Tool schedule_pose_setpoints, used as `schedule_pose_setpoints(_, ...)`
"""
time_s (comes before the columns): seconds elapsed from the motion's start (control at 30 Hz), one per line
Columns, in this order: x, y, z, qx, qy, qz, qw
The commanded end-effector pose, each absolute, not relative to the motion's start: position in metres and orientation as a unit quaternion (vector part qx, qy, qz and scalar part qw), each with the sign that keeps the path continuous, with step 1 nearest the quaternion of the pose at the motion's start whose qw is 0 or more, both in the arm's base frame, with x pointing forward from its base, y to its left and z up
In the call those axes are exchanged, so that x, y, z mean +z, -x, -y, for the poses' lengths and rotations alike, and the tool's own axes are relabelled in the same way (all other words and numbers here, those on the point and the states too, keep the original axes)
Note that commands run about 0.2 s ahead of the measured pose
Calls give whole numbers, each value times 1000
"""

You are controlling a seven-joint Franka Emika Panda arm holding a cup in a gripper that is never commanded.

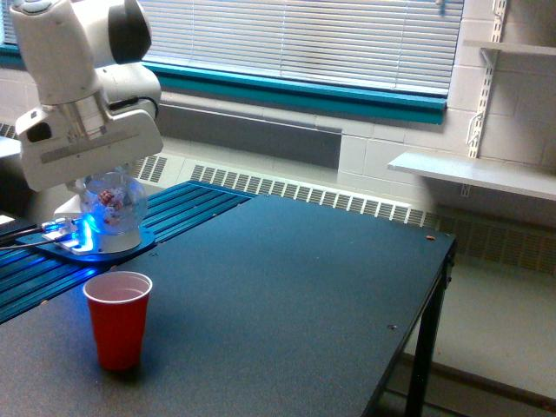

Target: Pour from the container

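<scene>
The container point(113, 210) is a clear rounded cup with small red and white pieces inside. It hangs upright just above a round blue-lit base point(97, 248) at the exterior view's left. My gripper point(108, 191) is shut on it from above, and the white hand hides its rim. A red plastic cup point(117, 319) stands open-topped on the dark table point(287, 295), in front of and below the container.
A blue ribbed strip point(182, 208) runs under the lit base, with cables at the far left. The table's edge falls off at the exterior view's right. A radiator, window blinds and wall shelves point(473, 174) sit behind.
</scene>
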State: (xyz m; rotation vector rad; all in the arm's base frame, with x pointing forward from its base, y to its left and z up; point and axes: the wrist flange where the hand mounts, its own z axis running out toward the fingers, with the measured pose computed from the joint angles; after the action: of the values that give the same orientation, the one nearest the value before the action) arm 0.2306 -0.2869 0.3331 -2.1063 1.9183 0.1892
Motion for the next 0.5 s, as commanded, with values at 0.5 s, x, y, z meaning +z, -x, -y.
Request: schedule_pose_setpoints(0.5,326,-267,298,112,733,-663,109)
